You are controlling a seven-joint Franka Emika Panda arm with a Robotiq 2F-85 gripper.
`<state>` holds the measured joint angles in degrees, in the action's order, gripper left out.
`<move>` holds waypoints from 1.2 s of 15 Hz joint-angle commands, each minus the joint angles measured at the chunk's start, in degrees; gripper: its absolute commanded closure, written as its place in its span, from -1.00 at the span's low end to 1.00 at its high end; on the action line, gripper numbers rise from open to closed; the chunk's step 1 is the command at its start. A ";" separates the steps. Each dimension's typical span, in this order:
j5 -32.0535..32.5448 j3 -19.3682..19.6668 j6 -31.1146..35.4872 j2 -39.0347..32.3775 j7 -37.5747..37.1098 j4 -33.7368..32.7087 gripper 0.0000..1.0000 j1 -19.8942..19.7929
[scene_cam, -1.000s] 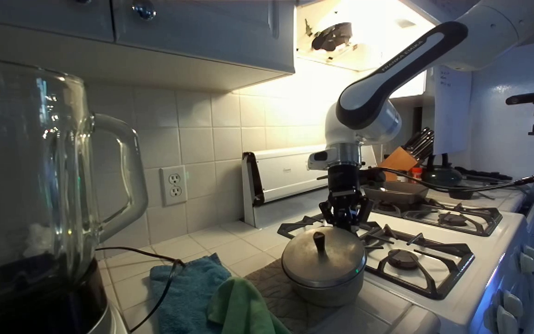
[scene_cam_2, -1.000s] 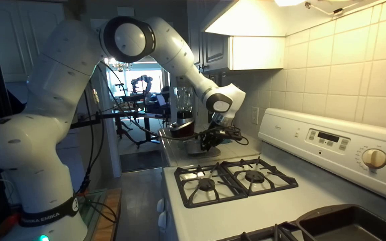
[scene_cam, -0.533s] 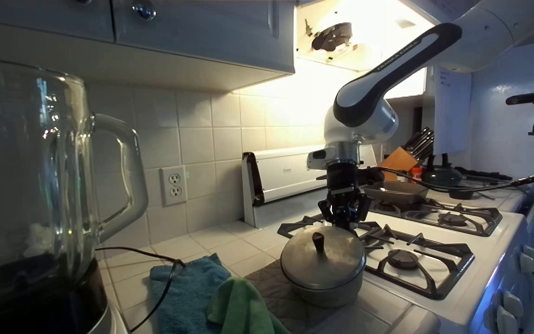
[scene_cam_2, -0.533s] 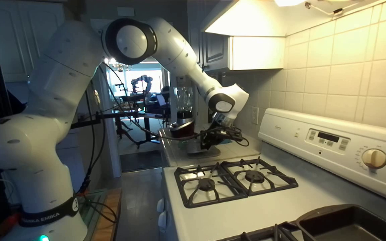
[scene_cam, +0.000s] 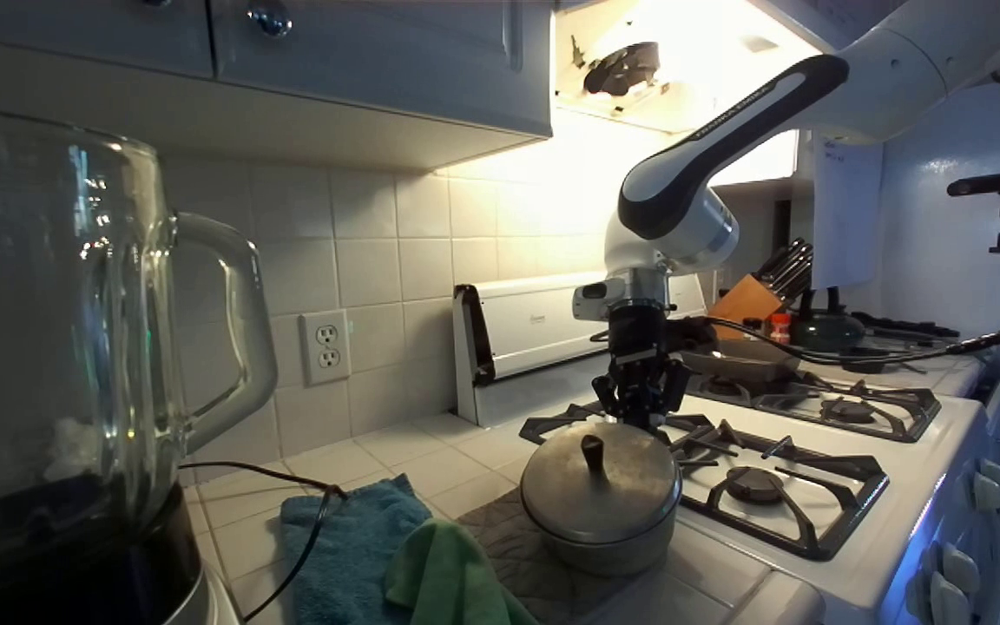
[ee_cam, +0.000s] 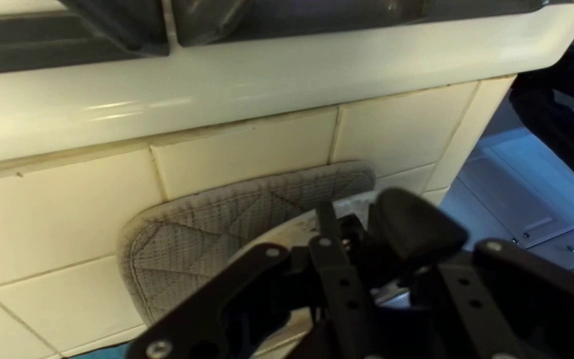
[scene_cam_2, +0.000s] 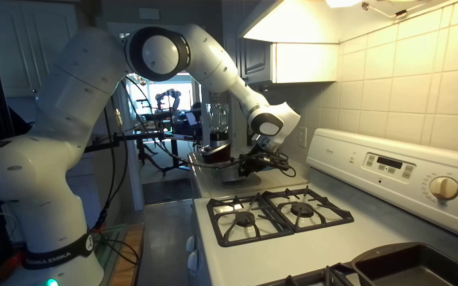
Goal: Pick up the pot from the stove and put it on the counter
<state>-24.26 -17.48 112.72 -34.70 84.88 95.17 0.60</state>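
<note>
The silver-grey lidded pot [scene_cam: 601, 508] is on the quilted mat [scene_cam: 509, 542] on the white tiled counter [scene_cam: 413, 464], beside the stove [scene_cam: 921, 456]. It also shows partly behind my gripper in an exterior view [scene_cam_2: 229, 174]. It seems to touch the mat. My gripper [scene_cam: 639, 418] is at the pot's stove-facing side, pointing down. In the wrist view, my gripper [ee_cam: 352, 227] has its fingers round the pot's black handle [ee_cam: 416, 227]. The pot's pale rim [ee_cam: 294, 227] curves behind them. The right fingertip is hidden behind the handle.
A blue towel [scene_cam: 352, 551] and a green cloth [scene_cam: 448, 569] lie beside the mat. A glass blender [scene_cam: 109, 330] stands at the counter's near end. A dark baking pan [scene_cam_2: 424, 266] sits on the stove. Raised burner grates [scene_cam_2: 253, 222] are close to the gripper.
My gripper and the pot have shifted together slightly left in an exterior view, away from the stove. The green cloth has moved slightly. The arm's upper joints have lowered a little.
</note>
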 commanded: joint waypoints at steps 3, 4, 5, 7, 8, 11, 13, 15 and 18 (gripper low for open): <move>-3.70 -0.87 -2.86 -1.92 2.04 -3.98 0.88 -0.80; -4.03 -0.95 -3.15 -2.30 2.16 -4.46 0.88 -0.86; -4.36 -1.01 -3.42 -2.58 2.24 -4.82 0.88 -0.88; -5.08 -1.21 -4.07 -3.19 2.43 -5.74 0.88 -0.88; -5.25 -1.30 -4.36 -3.50 2.44 -6.23 0.88 -0.79; -5.16 -1.71 -5.96 -4.84 2.43 -8.10 0.88 -0.37; -5.04 -2.04 -7.15 -5.84 2.43 -9.32 0.88 -0.10; -5.17 -2.51 -8.70 -7.17 2.62 -10.87 0.88 0.10; -4.69 -2.85 -9.78 -8.61 2.45 -12.61 0.88 0.82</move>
<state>-27.33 -19.71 106.09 -40.67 86.24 86.85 1.08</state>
